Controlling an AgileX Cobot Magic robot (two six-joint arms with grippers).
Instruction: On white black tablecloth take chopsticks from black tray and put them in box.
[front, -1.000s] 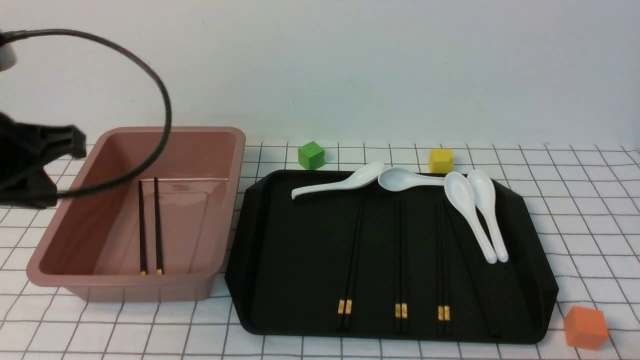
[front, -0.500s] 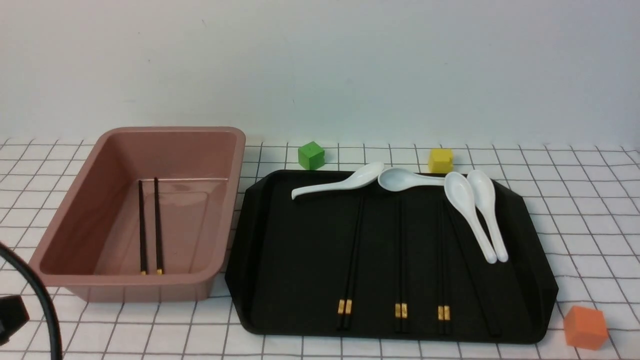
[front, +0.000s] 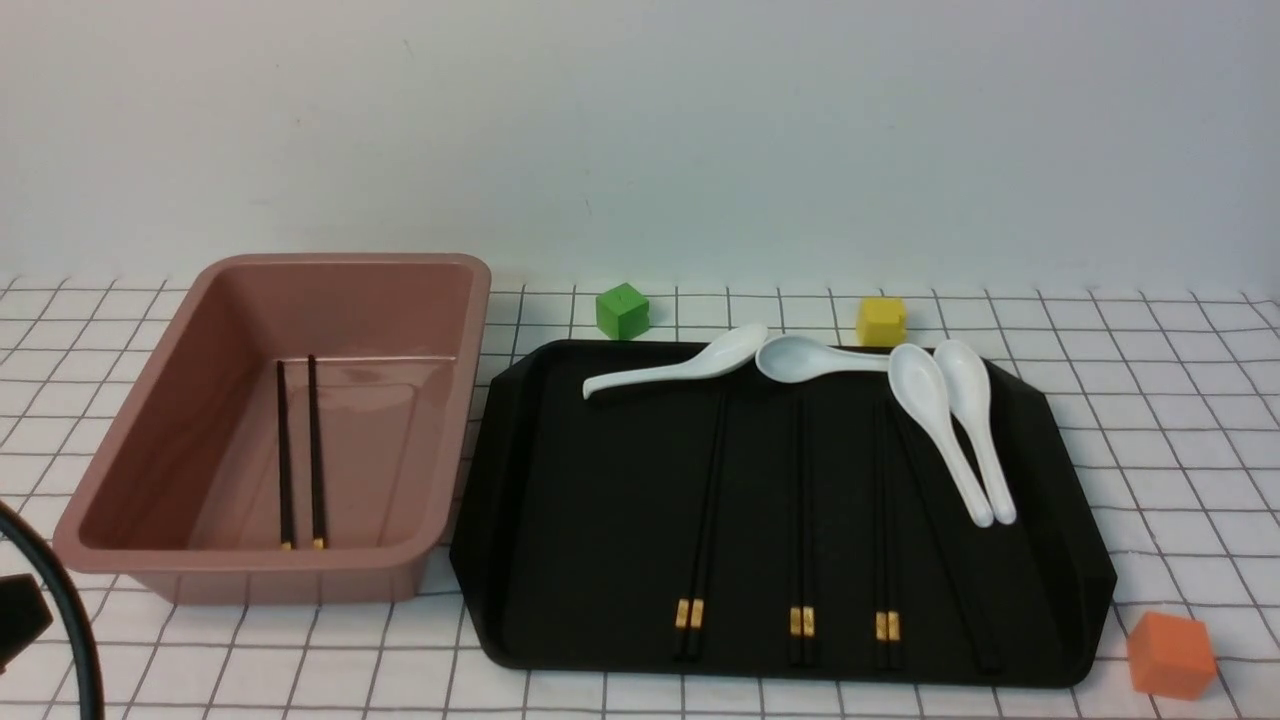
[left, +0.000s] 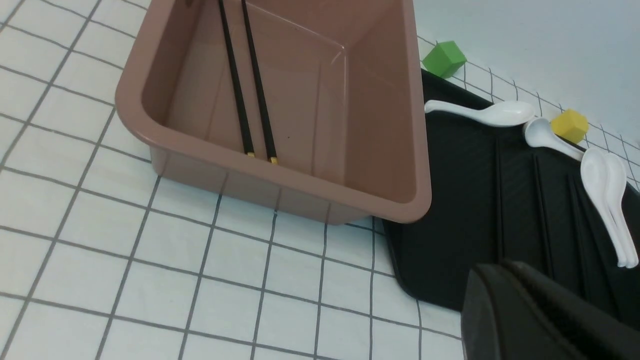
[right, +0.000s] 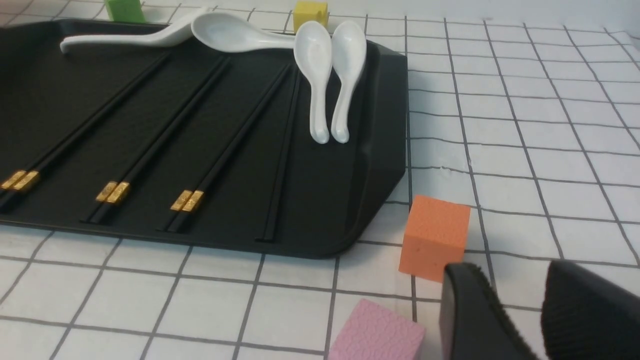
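One pair of black chopsticks (front: 300, 450) lies inside the pink box (front: 250, 562), also seen in the left wrist view (left: 252, 90). Several more chopsticks (front: 800, 520) lie side by side on the black tray (front: 570, 500), gold bands toward me. My left gripper (left: 505, 272) is shut and empty, hovering over the tablecloth (front: 1150, 420) near the pink box's front left corner (left: 425, 260). Only a bit of the left arm (front: 20, 615) shows in the front view. My right gripper (right: 510, 280) is open and empty, low over the cloth to the right of the tray (right: 320, 210).
Several white spoons (front: 940, 420) lie across the tray's far side. A green cube (front: 622, 310) and a yellow cube (front: 881, 320) sit behind the tray. An orange cube (front: 1170, 655) sits at its front right corner, with a pink cube (right: 377, 330) near my right gripper.
My left arm and its cable have pulled back from beside the box, down to the lower left corner of the front view. The chopsticks, box and tray have not moved.
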